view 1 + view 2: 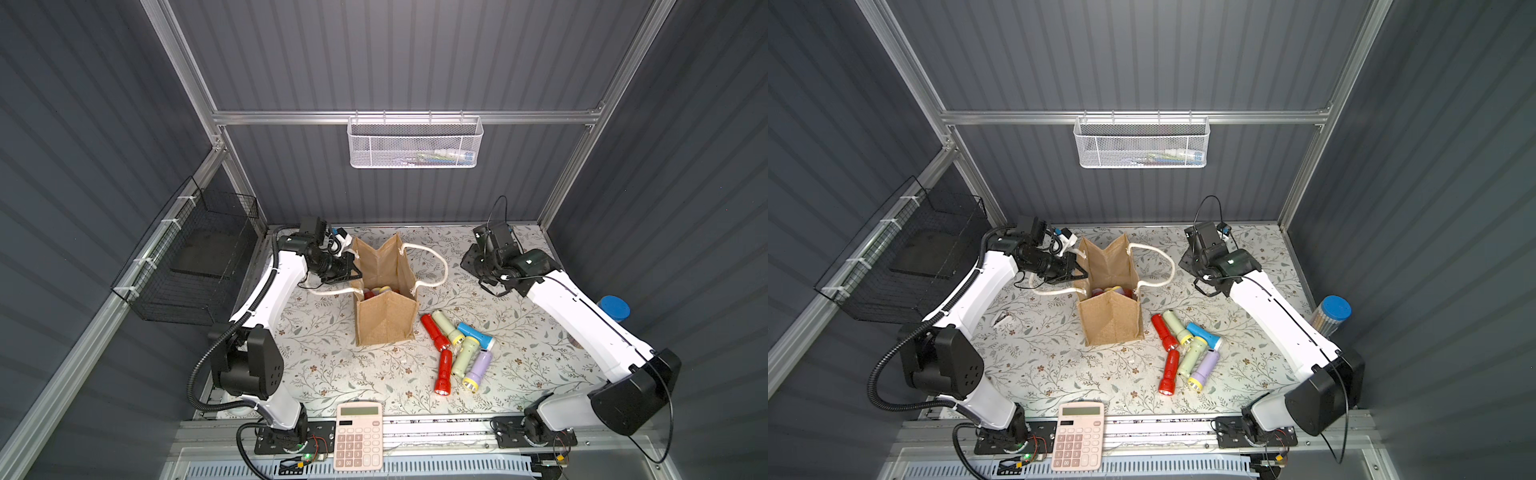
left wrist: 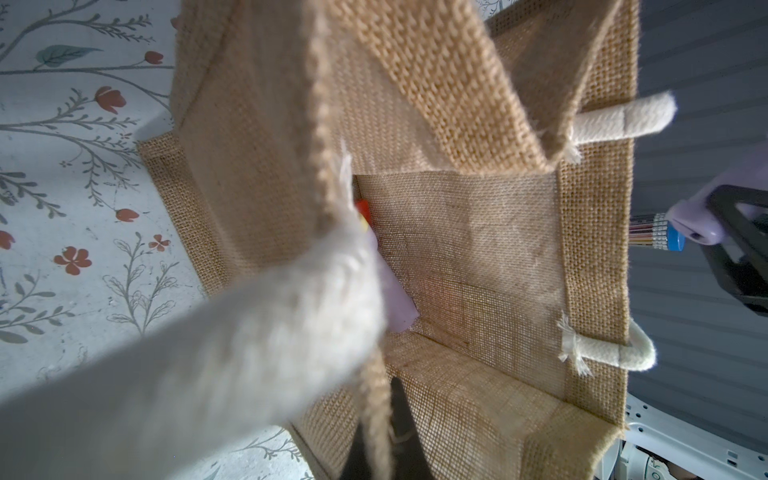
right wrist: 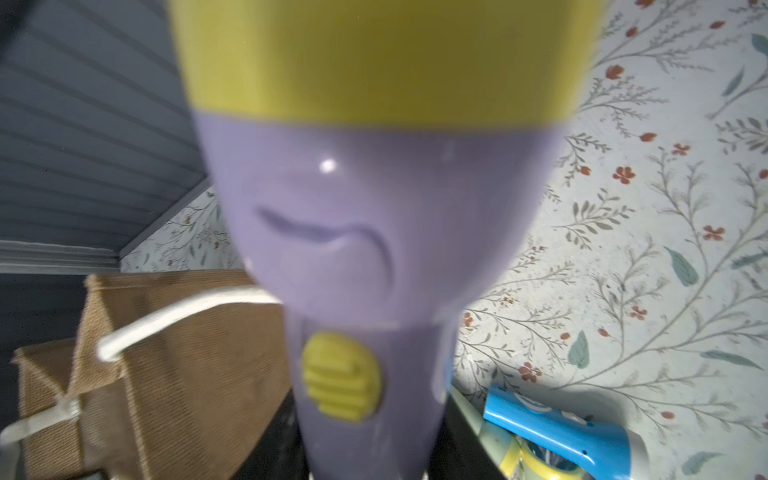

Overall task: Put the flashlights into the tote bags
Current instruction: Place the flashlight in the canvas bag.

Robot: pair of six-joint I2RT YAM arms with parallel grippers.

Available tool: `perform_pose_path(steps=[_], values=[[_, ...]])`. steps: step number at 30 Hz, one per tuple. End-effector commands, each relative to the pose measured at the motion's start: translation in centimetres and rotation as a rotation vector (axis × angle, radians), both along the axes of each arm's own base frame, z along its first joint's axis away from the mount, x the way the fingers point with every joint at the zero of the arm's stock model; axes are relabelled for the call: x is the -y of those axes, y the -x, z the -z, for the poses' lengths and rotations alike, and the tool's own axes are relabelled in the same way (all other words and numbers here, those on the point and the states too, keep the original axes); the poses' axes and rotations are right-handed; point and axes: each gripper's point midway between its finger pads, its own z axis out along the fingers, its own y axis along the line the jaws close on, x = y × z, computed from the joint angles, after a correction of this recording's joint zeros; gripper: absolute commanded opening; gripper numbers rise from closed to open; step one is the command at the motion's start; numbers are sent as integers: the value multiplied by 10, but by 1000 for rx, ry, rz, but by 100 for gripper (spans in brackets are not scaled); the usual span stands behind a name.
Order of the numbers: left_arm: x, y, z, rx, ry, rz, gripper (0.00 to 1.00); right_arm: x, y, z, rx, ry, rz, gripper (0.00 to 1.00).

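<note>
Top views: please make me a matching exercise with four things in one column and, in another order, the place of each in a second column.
1 calculator
2 white mesh basket
3 tote bag
4 blue flashlight

a hangs on the back rail
b lies among other flashlights
c stands open, rim pinched by the left gripper
d lies at the table's front edge

Pairs: 1-d, 2-a, 3-c, 4-b

The walls (image 1: pixel 415 54) are dark grey with long ridges. Shiny metal bars (image 1: pixel 291 117) run up the corners and across the back. A white basket (image 1: pixel 374 149) hangs on the back bar. A black basket (image 1: pixel 174 307) hangs on the left wall. The tabletop (image 1: pixel 332 365) is pale, with little leaves and red flowers. It is brightly lit.
</note>
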Motion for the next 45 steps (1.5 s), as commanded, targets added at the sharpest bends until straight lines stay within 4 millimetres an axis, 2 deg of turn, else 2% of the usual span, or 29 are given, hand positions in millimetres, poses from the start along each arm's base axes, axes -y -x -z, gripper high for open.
perform_pose_path(steps=[1,6,9,11,15,18,21,27,32,41,45], values=[[3,-1,-24,72,31,15,0,-22,-3,-31,80,-47,-87,10],[4,0,-26,74,39,16,0,-88,-5,-68,181,-145,-298,10],[4,1,-26,72,41,15,0,-135,-3,-83,210,-220,-465,10],[4,1,-28,79,46,16,0,-160,1,-85,198,-246,-557,10],[5,1,-30,88,56,13,0,-207,12,-79,147,-268,-724,11],[6,1,-30,81,59,12,0,-235,20,-62,89,-265,-806,12],[5,3,-31,87,60,10,0,-254,30,-43,11,-267,-872,12],[4,5,-34,96,64,9,0,-271,50,2,-111,-215,-953,11],[3,5,-33,91,55,-3,0,-266,59,43,-213,-184,-949,11],[3,5,-32,86,54,0,0,-255,63,99,-352,-72,-970,12],[2,6,-30,85,50,6,0,-249,67,125,-419,-20,-993,16]])
